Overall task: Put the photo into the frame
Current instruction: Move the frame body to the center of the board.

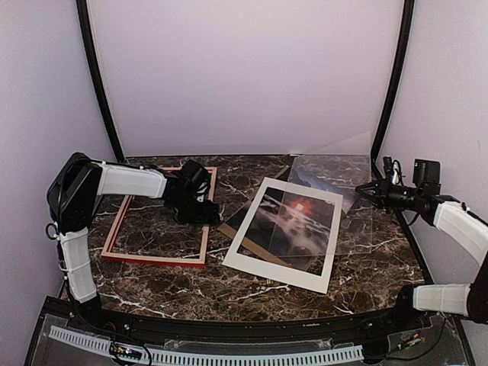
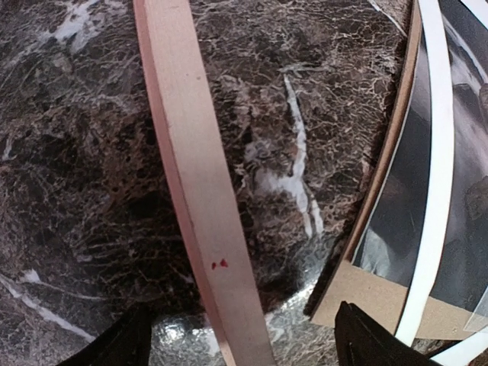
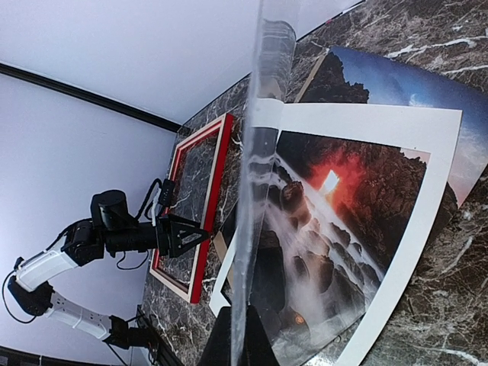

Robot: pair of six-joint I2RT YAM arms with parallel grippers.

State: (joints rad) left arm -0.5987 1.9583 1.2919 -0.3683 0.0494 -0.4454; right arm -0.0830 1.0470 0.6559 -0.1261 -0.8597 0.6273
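Frame [image 1: 152, 259] flat at picture left, pale side up, only bare bench [image 1: 229, 297] inside its rails; left tool [image 2: 244, 347] spread wide astride one rail. Photo [image 1: 293, 221] at centre under white mat [image 1: 278, 274], outside the frame. Right tool [image 1: 360, 190] clenched on raised clear sheet [image 1: 343, 206].

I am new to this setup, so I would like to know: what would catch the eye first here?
The glowing red-orange photo lies centrally under a white mat. The right gripper holds a clear sheet up over its right side. At left lies the red frame, the open left gripper above its right rail.
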